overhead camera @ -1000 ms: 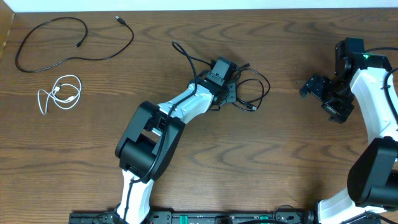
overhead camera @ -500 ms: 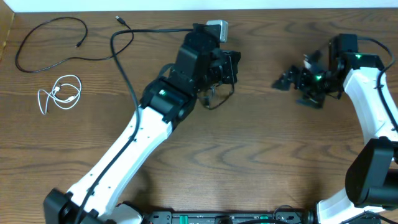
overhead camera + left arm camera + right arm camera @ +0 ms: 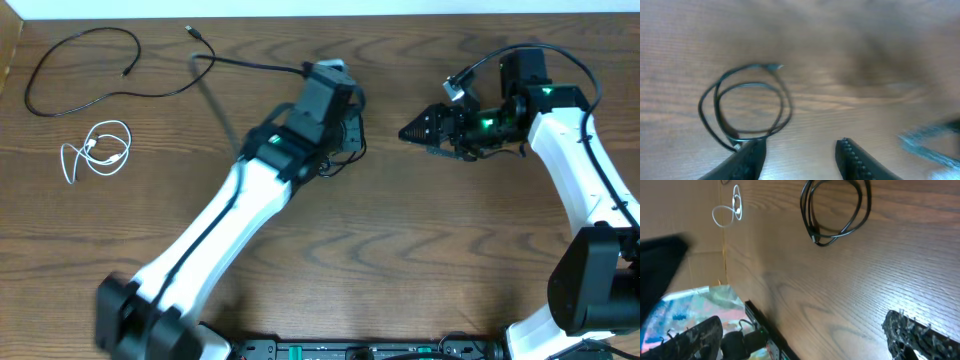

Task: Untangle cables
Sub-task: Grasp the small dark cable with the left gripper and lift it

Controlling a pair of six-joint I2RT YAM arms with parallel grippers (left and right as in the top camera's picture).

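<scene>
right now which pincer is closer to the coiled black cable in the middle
Left. The left pincer hovers right by the coiled black cable; the right pincer is clearly farther off.

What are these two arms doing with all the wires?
Two robot arms are working on cables on a wooden table. The left gripper and right gripper are both open near a coiled black cable in the middle, and neither holds it. Another black cable and a white cable lie apart at the far left.
</scene>
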